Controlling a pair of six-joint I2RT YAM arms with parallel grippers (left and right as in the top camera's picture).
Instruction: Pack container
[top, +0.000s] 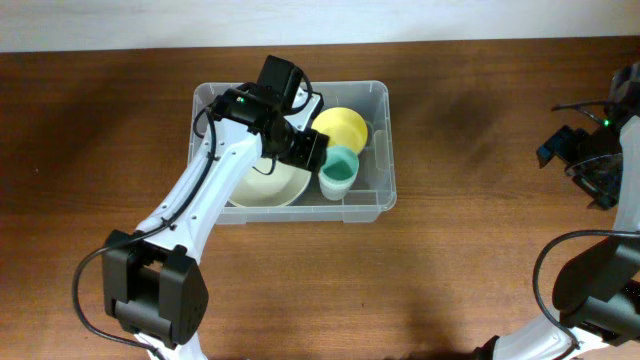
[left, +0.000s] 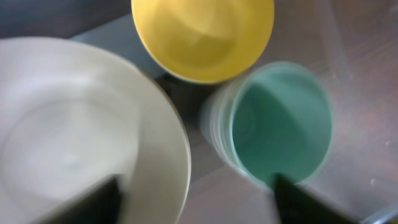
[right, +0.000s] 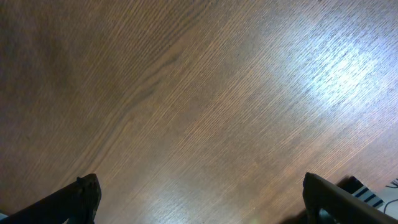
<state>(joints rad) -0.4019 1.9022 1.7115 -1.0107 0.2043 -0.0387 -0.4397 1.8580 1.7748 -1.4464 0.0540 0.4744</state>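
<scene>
The clear plastic container (top: 380, 150) stands at the table's middle. Inside it lie a cream plate (top: 270, 185), a yellow bowl (top: 342, 127) and a teal cup (top: 338, 172). My left gripper (top: 305, 150) hovers over the container above the plate's edge, open and empty. In the left wrist view the plate (left: 68, 137), the bowl (left: 202, 34) and the cup (left: 280, 124) fill the frame, with my open fingers (left: 196, 199) apart at the bottom corners. My right gripper (top: 585, 165) is at the far right edge, open and empty over bare wood (right: 199, 205).
The brown wooden table (top: 480, 260) surrounds the container. Black cables (top: 580, 105) run near the right arm at the right edge.
</scene>
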